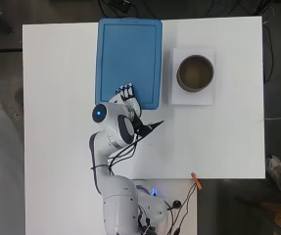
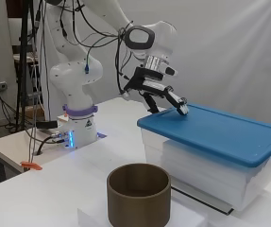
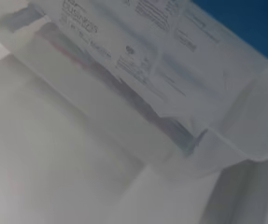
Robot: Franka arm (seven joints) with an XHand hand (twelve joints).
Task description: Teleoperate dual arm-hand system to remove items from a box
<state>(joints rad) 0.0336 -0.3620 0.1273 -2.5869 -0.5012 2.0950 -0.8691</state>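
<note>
Overhead view shows the box [image 1: 152,105], a clear plastic storage bin with a blue lid [image 1: 128,58] still shut on it, lying with its long axis running straight away from the arm's base. The hand [image 1: 126,94] sits over the lid's near short end, around the middle of that edge, so nearly the whole lid stretches out ahead of the fingers.

From the side view, the fingers [image 2: 176,101] are held out fairly straight and slanted downward, their tips at the lid's top surface just inside the near edge; whether they press on it or hang a hair above, I can't say. Nothing is held: the hand is released, thumb tucked underneath and short of the rim.

Since the lid is on, I'd judge no item can come out yet, and the next move depends on that near edge. The lip lies just below and slightly behind the fingertips, toward the arm, so the hand would likely need to draw back and hook under it to lift.

The wrist view takes in the bin's translucent wall [image 3: 124,88] and a sliver of blue lid, very close.

Off to the hand's right, well apart, a brown cylindrical container [image 1: 195,73] stands open on a white square pad [image 1: 175,95], all on the white table [image 1: 57,98].
</note>
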